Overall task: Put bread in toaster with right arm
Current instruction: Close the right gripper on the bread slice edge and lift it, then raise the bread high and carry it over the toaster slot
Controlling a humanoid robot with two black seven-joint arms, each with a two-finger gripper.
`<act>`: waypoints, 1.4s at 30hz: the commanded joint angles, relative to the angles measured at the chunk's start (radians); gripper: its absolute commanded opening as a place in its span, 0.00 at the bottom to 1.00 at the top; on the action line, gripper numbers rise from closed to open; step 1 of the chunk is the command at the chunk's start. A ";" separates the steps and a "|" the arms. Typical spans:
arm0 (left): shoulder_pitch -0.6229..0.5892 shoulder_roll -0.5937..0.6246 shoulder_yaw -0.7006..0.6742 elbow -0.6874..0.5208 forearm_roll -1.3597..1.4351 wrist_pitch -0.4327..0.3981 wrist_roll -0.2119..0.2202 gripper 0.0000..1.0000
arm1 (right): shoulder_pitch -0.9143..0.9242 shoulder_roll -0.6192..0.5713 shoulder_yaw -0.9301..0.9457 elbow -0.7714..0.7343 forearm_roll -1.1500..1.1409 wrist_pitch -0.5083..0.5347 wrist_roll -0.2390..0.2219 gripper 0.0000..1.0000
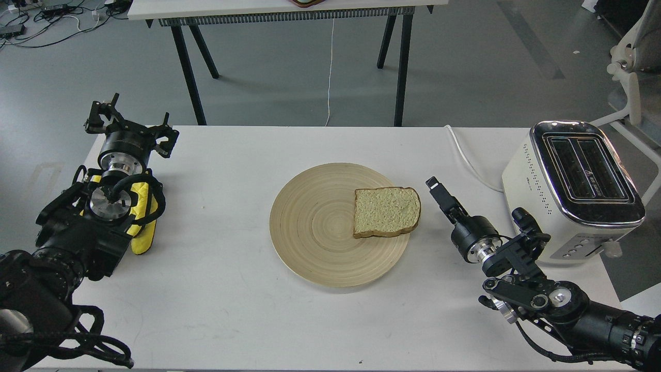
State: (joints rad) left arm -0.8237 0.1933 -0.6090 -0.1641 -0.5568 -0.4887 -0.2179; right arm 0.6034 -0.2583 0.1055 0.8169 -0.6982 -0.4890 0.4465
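**Bread on plate, toaster at frame right**

The white worktop (217,310) fills the lower two-thirds of the frame. The toaster (568,191) stands at right. Centre, the wooden plate (310,227) carries the bread (386,212). Right pincer (434,185) points toward it, fingers indistinguishable; left pincer (129,126), upper left, stands apart.

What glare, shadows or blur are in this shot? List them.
Head view: even, soft overhead light; sharp focus throughout. Glare only on the toaster, along its chrome top rim. Faint soft shadows under the wooden plate and beside the bread. The right gripper is dark and end-on, so its jaws are hard to read.
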 commanded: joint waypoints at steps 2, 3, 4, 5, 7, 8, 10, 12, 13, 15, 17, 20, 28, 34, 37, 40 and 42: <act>0.000 0.000 0.000 0.000 0.000 0.000 0.000 1.00 | -0.017 0.040 -0.001 0.001 -0.003 0.000 0.000 0.97; 0.000 0.000 0.000 0.000 0.000 0.000 0.000 1.00 | -0.021 0.045 -0.001 0.001 -0.003 0.000 0.000 0.97; 0.000 0.000 0.000 0.000 0.000 0.000 0.000 1.00 | -0.024 0.047 -0.001 0.001 -0.003 0.000 0.000 0.96; 0.000 0.000 0.000 0.000 0.000 0.000 0.000 1.00 | -0.024 0.050 -0.001 0.001 -0.003 0.000 0.000 0.94; 0.000 0.000 0.000 0.000 0.000 0.000 0.000 1.00 | -0.025 0.060 -0.001 0.001 -0.003 0.000 0.000 0.89; 0.000 0.000 0.000 0.000 0.000 0.000 0.000 1.00 | -0.027 0.063 -0.001 0.001 -0.003 0.000 0.000 0.87; 0.000 0.000 0.000 0.000 0.000 0.000 0.000 1.00 | -0.027 0.064 -0.003 0.001 -0.003 0.000 -0.002 0.81; 0.000 0.000 0.000 0.000 0.000 0.000 0.000 1.00 | -0.027 0.064 -0.003 0.004 -0.003 0.000 -0.002 0.71; 0.000 0.000 0.000 0.000 0.000 0.000 0.000 1.00 | -0.028 0.064 -0.003 0.005 -0.003 0.000 -0.003 0.65; 0.000 0.000 0.000 0.000 0.000 0.000 0.000 1.00 | -0.028 0.060 -0.003 0.004 -0.003 0.000 -0.005 0.54; 0.000 0.000 0.000 0.000 0.000 0.000 0.000 1.00 | -0.028 0.060 -0.003 0.002 -0.003 0.000 -0.002 0.42; 0.000 0.000 0.000 0.000 0.000 0.000 0.000 1.00 | -0.030 0.059 -0.001 0.004 -0.003 0.000 0.001 0.32; 0.000 0.000 0.000 0.000 0.000 0.000 0.000 1.00 | -0.025 0.057 0.017 0.011 0.000 0.000 0.001 0.00; 0.000 0.000 0.000 0.000 0.000 0.000 0.000 1.00 | -0.008 0.027 0.117 0.069 0.002 0.000 0.008 0.00; 0.000 0.000 0.000 0.000 0.000 0.000 0.000 1.00 | 0.027 -0.060 0.175 0.155 0.002 0.000 0.005 0.00; 0.000 0.000 0.000 0.000 0.000 0.000 0.000 1.00 | 0.064 -0.172 0.224 0.247 0.002 0.000 -0.002 0.00; 0.000 0.000 0.000 0.000 0.000 0.000 0.000 1.00 | 0.081 -0.261 0.270 0.310 0.002 0.000 -0.008 0.00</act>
State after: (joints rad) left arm -0.8238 0.1933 -0.6090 -0.1642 -0.5568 -0.4887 -0.2179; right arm 0.6576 -0.4016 0.3161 1.0389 -0.6963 -0.4886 0.4469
